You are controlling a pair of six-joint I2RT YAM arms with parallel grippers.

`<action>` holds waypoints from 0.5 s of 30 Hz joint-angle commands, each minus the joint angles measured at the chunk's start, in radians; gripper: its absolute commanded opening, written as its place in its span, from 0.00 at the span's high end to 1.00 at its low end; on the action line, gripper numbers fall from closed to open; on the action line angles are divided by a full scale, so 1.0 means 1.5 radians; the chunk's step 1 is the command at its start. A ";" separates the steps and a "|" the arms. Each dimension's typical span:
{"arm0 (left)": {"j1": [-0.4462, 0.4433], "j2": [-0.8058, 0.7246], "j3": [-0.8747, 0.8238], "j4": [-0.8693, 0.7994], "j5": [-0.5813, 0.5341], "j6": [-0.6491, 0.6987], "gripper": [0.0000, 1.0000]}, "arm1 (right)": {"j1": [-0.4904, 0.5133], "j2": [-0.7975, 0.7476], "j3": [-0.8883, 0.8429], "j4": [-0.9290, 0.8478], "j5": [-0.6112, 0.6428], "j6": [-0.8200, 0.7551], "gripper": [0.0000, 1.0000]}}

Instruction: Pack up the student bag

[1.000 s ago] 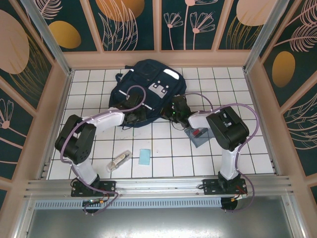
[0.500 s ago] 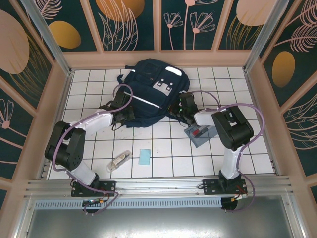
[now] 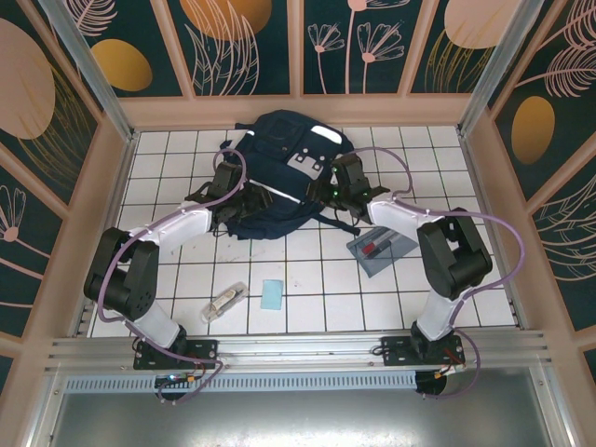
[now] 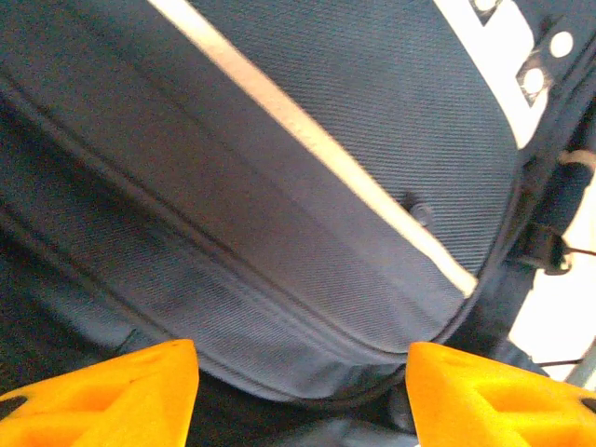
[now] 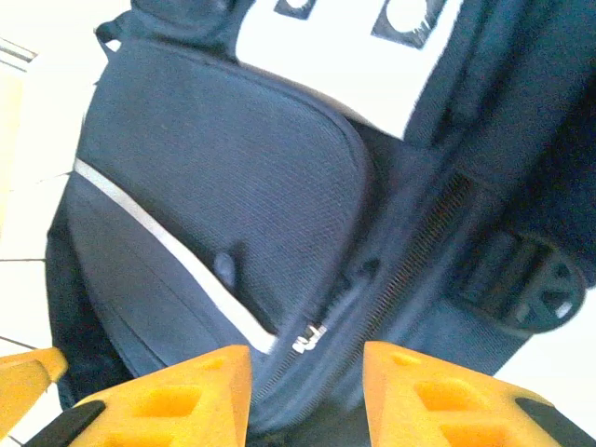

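Nearest the arm bases, on the white tiled table [image 3: 307,312], three loose things lie out: a small pale tube [image 3: 224,302], a light blue card [image 3: 272,294] just beside it, and off to the right a grey pouch [image 3: 380,250] with something red on it. All three sit well apart from the student bag [image 3: 279,172], so packing proper looks not yet begun. Further in, both arms reach to the bag's flanks. The left gripper [image 3: 226,186] is at its left side, and its wrist view shows the orange fingers [image 4: 121,391] spread wide with only navy fabric and a white stripe [image 4: 317,140] beyond them, nothing clamped. The right gripper [image 3: 340,184] is at the bag's right side, its jaws parted more narrowly and empty, with a zip pull [image 5: 307,340] just beyond the gap. The bag lies front up in the far middle of the table, its light grey patch [image 3: 303,163] facing the ceiling. Whether any compartment is unzipped cannot be told. The step in hand seems to be readying the bag. The next move likely calls for one gripper pinning the fabric while the other closes on the small pull, needing fine alignment on slack cloth.
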 commanded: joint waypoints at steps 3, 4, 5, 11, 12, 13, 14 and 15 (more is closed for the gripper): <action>-0.009 0.009 -0.043 0.059 0.030 -0.030 0.40 | 0.009 0.066 0.068 -0.017 -0.021 0.015 0.61; -0.011 0.009 -0.057 0.069 0.029 -0.034 0.40 | 0.010 0.076 0.071 -0.014 -0.022 0.025 0.60; -0.013 0.012 -0.074 0.083 0.028 -0.040 0.40 | 0.010 0.086 0.072 -0.012 -0.019 0.035 0.59; -0.013 0.049 -0.142 0.159 0.055 -0.063 0.41 | 0.026 0.150 0.095 -0.004 -0.009 0.075 0.50; -0.014 0.049 -0.149 0.168 0.061 -0.064 0.41 | 0.030 0.163 0.102 -0.003 -0.008 0.078 0.50; -0.015 0.066 -0.155 0.174 0.064 -0.064 0.41 | 0.032 0.173 0.107 0.005 -0.014 0.081 0.50; -0.017 0.071 -0.160 0.178 0.064 -0.062 0.41 | 0.035 0.185 0.114 0.011 -0.021 0.088 0.50; -0.018 0.074 -0.164 0.180 0.061 -0.057 0.41 | 0.038 0.197 0.125 0.015 -0.026 0.092 0.51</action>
